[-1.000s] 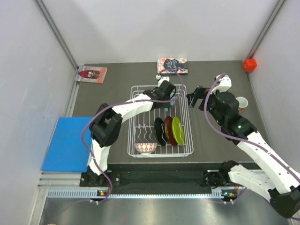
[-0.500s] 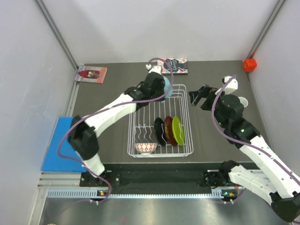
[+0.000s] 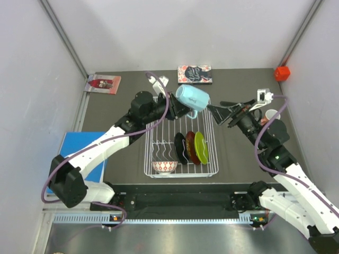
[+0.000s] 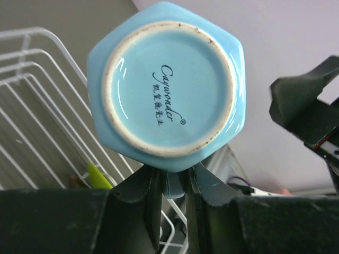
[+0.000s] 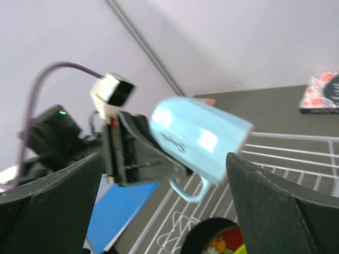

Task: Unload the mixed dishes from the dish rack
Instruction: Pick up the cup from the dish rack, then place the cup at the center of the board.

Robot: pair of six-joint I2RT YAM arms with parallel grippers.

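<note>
My left gripper [image 3: 175,103] is shut on the handle of the light-blue mug [image 3: 192,99] and holds it tilted in the air over the far end of the white dish rack [image 3: 146,143]. The left wrist view shows the mug's base [image 4: 167,90] above my left gripper [image 4: 172,185]. My right gripper [image 3: 220,114] is open and faces the mug [image 5: 201,140] from the right without touching it. In the rack stand a black plate [image 3: 180,148], a red floral plate [image 3: 189,147] and a lime-green plate [image 3: 200,147], with a patterned bowl [image 3: 164,166] at the near end. A salmon-pink mug [image 3: 273,115] stands on the table behind the right arm.
Two books lie at the back, one in the middle [image 3: 195,74] and one at the left [image 3: 104,83]. A blue flat board [image 3: 77,161] lies at the left edge. A red cube [image 3: 282,73] sits in the far right corner. Grey walls close in both sides.
My left arm has lifted the light-blue mug out of the rack's far end and tipped it toward the right. My right gripper has turned to face it.
</note>
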